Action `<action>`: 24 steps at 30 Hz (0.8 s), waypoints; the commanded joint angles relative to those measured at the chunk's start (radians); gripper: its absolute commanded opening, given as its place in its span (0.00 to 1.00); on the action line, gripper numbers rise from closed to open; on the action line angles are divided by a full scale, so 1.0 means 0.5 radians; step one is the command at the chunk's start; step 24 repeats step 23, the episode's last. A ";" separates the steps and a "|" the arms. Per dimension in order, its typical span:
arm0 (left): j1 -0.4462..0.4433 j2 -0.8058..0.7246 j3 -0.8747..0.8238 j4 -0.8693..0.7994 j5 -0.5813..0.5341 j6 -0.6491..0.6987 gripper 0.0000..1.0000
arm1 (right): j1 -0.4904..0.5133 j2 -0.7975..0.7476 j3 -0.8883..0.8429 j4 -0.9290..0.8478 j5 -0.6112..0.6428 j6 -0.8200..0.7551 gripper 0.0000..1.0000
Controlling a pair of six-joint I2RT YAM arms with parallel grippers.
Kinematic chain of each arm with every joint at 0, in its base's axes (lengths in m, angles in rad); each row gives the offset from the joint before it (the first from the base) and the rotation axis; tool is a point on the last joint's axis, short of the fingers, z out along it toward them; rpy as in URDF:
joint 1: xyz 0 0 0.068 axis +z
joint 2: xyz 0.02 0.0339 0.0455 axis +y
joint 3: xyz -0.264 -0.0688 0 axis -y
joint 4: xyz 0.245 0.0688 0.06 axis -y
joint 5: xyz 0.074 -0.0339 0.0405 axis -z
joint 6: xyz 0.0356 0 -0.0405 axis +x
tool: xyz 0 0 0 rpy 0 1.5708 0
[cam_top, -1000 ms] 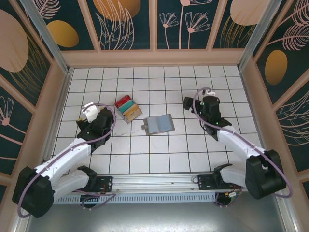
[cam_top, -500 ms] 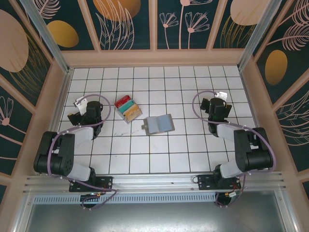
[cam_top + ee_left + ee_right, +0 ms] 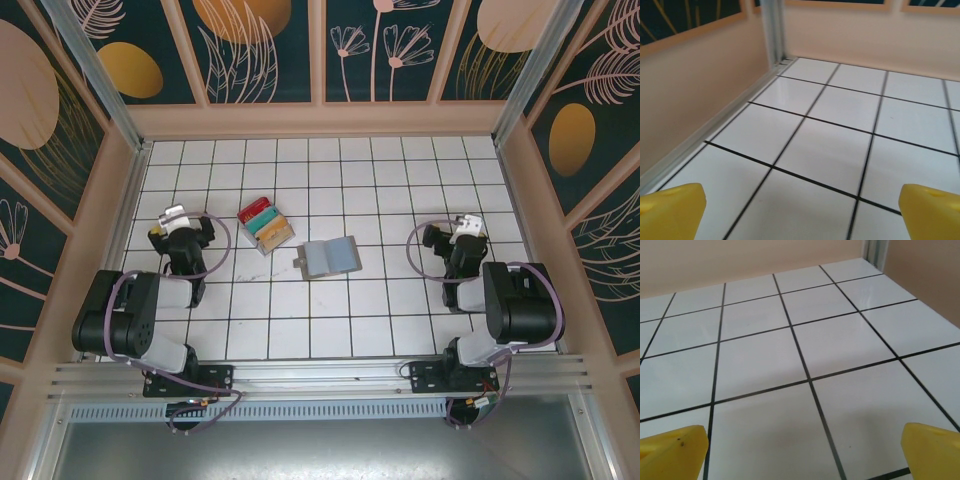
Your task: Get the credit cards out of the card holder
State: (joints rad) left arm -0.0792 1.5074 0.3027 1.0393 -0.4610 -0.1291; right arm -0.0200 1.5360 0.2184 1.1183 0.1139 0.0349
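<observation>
The bottom edge crops the yellow plastic fingertips (image 3: 671,212) of my left claw (image 3: 800,217) to bare corners. My right claw (image 3: 800,457) is cut off the same way. From above, the fanned red, teal, yellow-orange and tan plastic cards (image 3: 266,225) overlap, each hiding part of its neighbour. Whether the flat blue-grey bifold card holder (image 3: 331,257) has any card inside is too small to tell.

desk (image 3: 350,170) tiles bare along back and front rows. mid-desk obstacles: fanned credit cards (image 3: 265,224) and card holder (image 3: 330,257), near each other, not touching. left hand (image 3: 801,212) close to left wall (image 3: 690,90); right hand (image 3: 804,450) faces bare tiles, right wall (image 3: 927,275) to its side.
</observation>
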 commanded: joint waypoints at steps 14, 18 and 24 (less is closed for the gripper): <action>0.045 0.029 -0.185 0.575 0.330 0.103 0.99 | 0.003 0.008 0.015 0.286 -0.121 -0.020 0.99; 0.045 0.031 -0.185 0.576 0.330 0.107 0.99 | 0.004 0.008 0.014 0.285 -0.123 -0.020 0.99; 0.045 0.028 -0.187 0.575 0.336 0.105 0.99 | 0.003 0.008 0.014 0.287 -0.123 -0.020 0.99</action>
